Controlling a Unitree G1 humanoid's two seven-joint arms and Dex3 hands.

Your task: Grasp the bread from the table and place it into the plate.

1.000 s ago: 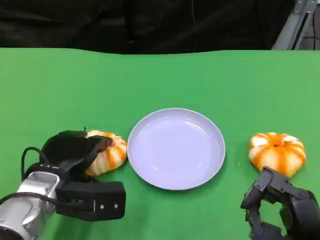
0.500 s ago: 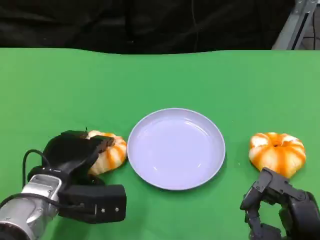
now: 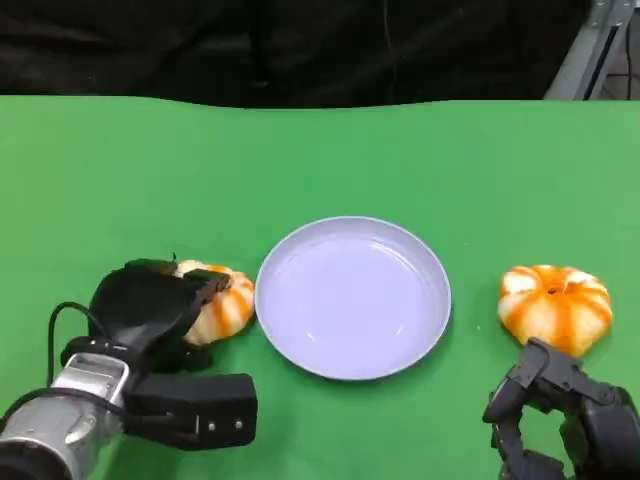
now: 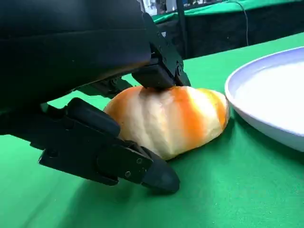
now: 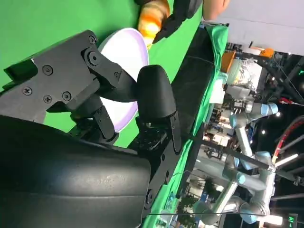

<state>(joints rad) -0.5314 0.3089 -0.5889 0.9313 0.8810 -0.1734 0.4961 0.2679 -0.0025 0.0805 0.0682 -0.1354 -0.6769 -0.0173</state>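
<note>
Two orange-and-white striped breads lie on the green table (image 3: 330, 160). The left bread (image 3: 228, 301) sits just left of the pale lilac plate (image 3: 352, 297). My left hand (image 3: 148, 303) lies over its left half. In the left wrist view a finger (image 4: 159, 71) presses on top of the bread (image 4: 175, 118), the thumb (image 4: 114, 159) lies against its lower side, and it rests on the cloth. The right bread (image 3: 555, 305) lies right of the plate. My right hand (image 3: 560, 425) hangs just in front of it with bent fingers holding nothing. The plate (image 5: 121, 47) holds nothing.
The table's far edge meets a dark backdrop (image 3: 300, 50). A metal stand leg (image 3: 590, 45) rises at the far right. Green cloth lies bare behind the plate. In the right wrist view other robot arms (image 5: 247, 137) stand beyond the table.
My left hand has crept forward over the left bread, which has stayed in place beside the plate. The right hand has stayed still.
</note>
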